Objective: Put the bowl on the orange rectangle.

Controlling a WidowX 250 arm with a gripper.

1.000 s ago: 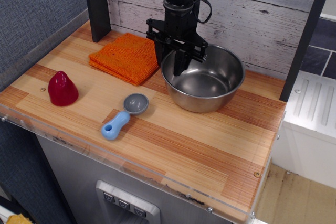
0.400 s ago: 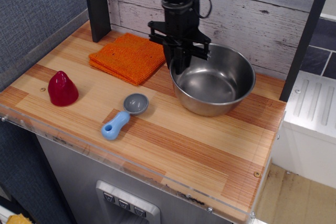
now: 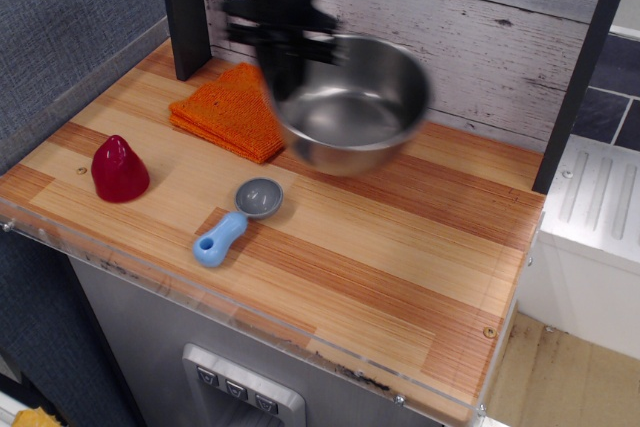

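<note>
One big change: the stainless-steel bowl (image 3: 350, 102) is off the surface (image 3: 420, 247) now and riding up and left, where a moment ago it sat on the wood further right, toward the back-right of the counter. Tool (image 3: 285, 72) is clenched on the bowl's left rim, one finger inside and one outside as far as I can tell, and it has swung left with the load. Bowl's left edge now overlaps the right corner of the folded orange cloth (image 3: 225, 107), but most of the bowl hangs over bare wood, so my read is mid-transfer, not placed; it needs more leftward travel before lowering. Cloth looks unmoved, same for the red cone-shaped lump (image 3: 120, 169) and the blue-handled scoop (image 3: 238, 219), both well clear of the path. Visibility is poor: arm and tool are heavily motion-blurred, so the finger contact on the rim can't be resolved and the exact grip depth is a guess. Bowl outline is smeared too, so the tilt is hard to call; it looks slightly tipped toward the camera. Right corner of the cloth is hidden behind tool and bowl. Upper arm is cut off at the top edge.
</note>
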